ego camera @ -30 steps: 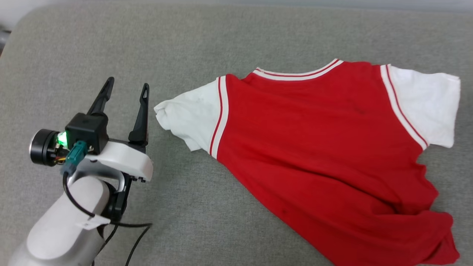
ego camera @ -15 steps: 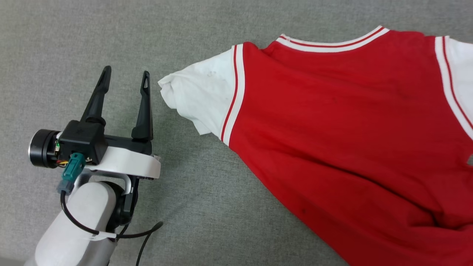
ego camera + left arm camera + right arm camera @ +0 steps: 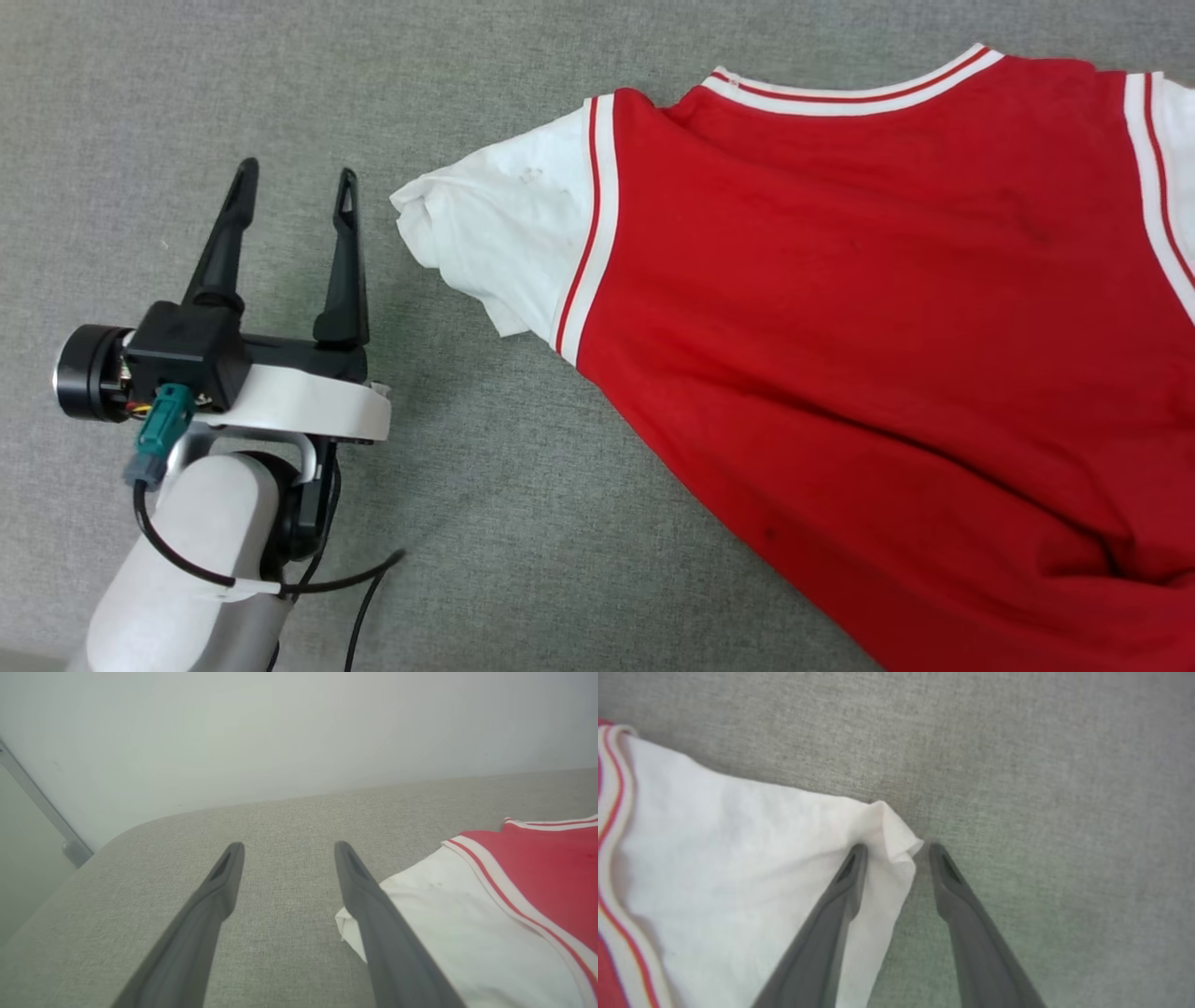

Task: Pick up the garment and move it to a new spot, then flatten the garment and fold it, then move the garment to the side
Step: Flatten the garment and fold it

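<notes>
The garment (image 3: 840, 308) lies spread on a grey cushioned surface (image 3: 523, 523), plain red side up, collar at the far edge. Its white left sleeve (image 3: 495, 243) points toward my left gripper (image 3: 297, 174), which stands open just to the left of the sleeve's tip without touching it. In the left wrist view that gripper (image 3: 288, 845) is open over bare fabric, with the sleeve (image 3: 458, 933) to the right of its right finger. In the right wrist view my right gripper (image 3: 897, 848) straddles the corner of the other white sleeve (image 3: 738, 858), jaws apart with the corner between them.
The cushion's rounded far-left corner (image 3: 126, 835) ends at a pale wall (image 3: 299, 732), with a grey rail (image 3: 42, 807) beside it. My left forearm (image 3: 187, 560) and its cable rise from the lower left. Bare grey cushion extends left of and in front of the garment.
The head camera has moved in closer, so the garment looks larger and its right sleeve has mostly left the picture. My left gripper stays open beside the left sleeve.
</notes>
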Robot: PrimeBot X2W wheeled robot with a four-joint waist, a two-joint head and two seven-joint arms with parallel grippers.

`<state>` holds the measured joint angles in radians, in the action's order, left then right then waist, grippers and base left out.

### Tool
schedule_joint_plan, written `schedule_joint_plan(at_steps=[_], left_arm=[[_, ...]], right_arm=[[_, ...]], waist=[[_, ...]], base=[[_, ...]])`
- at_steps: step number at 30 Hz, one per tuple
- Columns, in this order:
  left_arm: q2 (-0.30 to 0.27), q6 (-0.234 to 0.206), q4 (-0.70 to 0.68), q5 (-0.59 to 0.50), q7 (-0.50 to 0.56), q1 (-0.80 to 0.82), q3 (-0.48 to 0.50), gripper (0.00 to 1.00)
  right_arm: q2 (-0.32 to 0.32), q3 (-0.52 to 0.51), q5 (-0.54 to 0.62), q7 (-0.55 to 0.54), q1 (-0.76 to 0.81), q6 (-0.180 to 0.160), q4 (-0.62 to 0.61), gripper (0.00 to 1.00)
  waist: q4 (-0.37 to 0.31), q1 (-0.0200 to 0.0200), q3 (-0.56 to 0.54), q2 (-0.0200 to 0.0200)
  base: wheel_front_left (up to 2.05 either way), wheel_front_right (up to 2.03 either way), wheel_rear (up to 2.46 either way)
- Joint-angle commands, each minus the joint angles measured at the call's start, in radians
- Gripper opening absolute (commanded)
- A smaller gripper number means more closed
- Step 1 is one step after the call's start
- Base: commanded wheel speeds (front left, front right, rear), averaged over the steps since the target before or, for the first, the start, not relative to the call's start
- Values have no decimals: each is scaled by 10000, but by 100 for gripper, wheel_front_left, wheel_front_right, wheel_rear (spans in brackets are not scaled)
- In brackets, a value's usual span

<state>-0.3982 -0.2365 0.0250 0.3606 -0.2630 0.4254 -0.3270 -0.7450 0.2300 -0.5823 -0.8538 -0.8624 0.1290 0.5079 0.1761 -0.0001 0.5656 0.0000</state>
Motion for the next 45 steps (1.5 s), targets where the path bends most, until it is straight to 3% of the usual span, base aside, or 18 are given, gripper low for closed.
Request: schedule_joint_plan(at_steps=[1,11,19,24,29,33,36,37,38,45], left_arm=[[23,82,48,-58,-23,-69,80,100],[-246,946,673,-248,-24,213,488,100],[-845,1824,1478,-124,430,996,286,100],[-1237,2533,1878,180,1255,1666,161,100],[-1575,3269,2396,636,2715,2432,-227,100],[-1776,3575,2853,1240,4200,3173,-794,100],[-1911,3648,3209,1820,5539,3791,-1379,100],[-2015,3656,3400,2652,7035,4339,-2146,100],[-2098,3648,3472,2930,7486,4552,-2361,100],[-2228,3655,4110,4017,9307,5455,-3407,100]], right_arm=[[425,370,-78,9,642,29,290,0],[-221,684,-728,2201,759,14,-957,0],[-880,633,-1226,3505,2476,14,-2401,0],[-886,48,-1253,4044,3949,12,-3204,0],[-639,-738,-1012,4261,5269,12,-3807,0],[-335,-1253,-784,4171,5987,12,-4293,0],[-75,-1484,-667,4050,6253,12,-4605,0],[90,-1585,-564,3933,6378,12,-4804,0],[128,-1618,-527,3887,6388,12,-4859,0],[281,-1582,-440,3718,6161,12,-5109,0]], waist=[[-67,1,-102,0],[-538,1,-1201,0],[-1016,1,-2036,0],[-1346,1,-2357,0],[-1602,1,-2491,0],[-1799,1,-2495,0],[-1964,1,-2427,0],[-2109,1,-2332,0],[-2154,1,-2288,0],[-2399,1,-1950,0]], base=[[0,0,0],[0,0,0],[0,0,0],[0,0,0],[0,0,0],[0,0,0],[0,0,0],[0,0,0],[0,0,0],[0,0,0]])
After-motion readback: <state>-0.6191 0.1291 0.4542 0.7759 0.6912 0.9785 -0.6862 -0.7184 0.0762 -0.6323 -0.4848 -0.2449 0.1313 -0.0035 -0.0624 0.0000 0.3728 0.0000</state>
